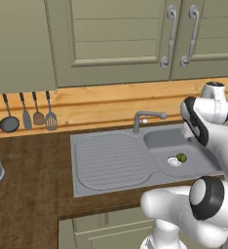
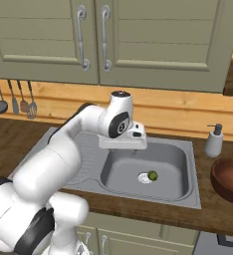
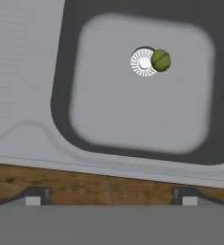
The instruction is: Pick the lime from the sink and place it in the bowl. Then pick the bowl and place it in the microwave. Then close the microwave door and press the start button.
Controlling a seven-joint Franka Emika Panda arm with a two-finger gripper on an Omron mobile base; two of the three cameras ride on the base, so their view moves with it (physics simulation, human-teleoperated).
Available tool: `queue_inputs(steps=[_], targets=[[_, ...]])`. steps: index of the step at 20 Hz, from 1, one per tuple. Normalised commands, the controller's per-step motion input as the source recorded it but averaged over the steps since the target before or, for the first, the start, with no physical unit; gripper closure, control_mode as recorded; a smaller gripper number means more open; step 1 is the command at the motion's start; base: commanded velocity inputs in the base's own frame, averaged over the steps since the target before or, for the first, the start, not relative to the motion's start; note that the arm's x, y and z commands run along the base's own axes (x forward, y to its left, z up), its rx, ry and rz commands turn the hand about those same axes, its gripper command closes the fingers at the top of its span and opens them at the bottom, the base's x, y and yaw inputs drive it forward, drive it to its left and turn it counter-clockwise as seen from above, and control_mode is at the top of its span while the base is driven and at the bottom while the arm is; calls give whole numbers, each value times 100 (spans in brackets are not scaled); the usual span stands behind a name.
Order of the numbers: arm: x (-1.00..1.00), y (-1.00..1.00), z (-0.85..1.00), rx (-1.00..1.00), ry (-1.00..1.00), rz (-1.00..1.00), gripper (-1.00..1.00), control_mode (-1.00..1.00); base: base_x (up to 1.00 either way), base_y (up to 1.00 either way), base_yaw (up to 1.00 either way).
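The lime (image 3: 161,60) lies on the floor of the grey steel sink (image 3: 133,143), touching the right side of the white drain hole (image 3: 143,62). It also shows as a small green ball, the lime (image 1: 181,157) (image 2: 152,175), in both base views. My gripper (image 3: 110,197) hangs above the basin's near edge, open, with its two dark fingertips (image 3: 35,196) wide apart and nothing between them. The lime is well ahead of the fingertips, apart from them. A brown bowl (image 2: 230,179) sits on the counter to the right of the sink (image 2: 188,196). The microwave is out of view.
A curved grey faucet (image 1: 147,116) stands behind the basin, and a ribbed drainboard (image 1: 111,160) lies to its left. A soap dispenser (image 2: 214,141) stands at the back right of the sink. Utensils (image 1: 26,116) hang on the wooden back wall under the cabinets.
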Motion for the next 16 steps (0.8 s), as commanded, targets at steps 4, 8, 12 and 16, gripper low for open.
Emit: queue_inputs(steps=[4, 8, 12, 16], targets=[[0, -33, -45, 0, 0, 0, -100, -100, 0, 0, 0], [0, -25, -41, 0, 0, 0, -100, -100, 0, 0, 0], [0, -22, -39, 0, 0, 0, -100, -100, 0, 0, 0], [0, -18, -24, 0, -3, 0, -100, -100, 0, 0, 0]])
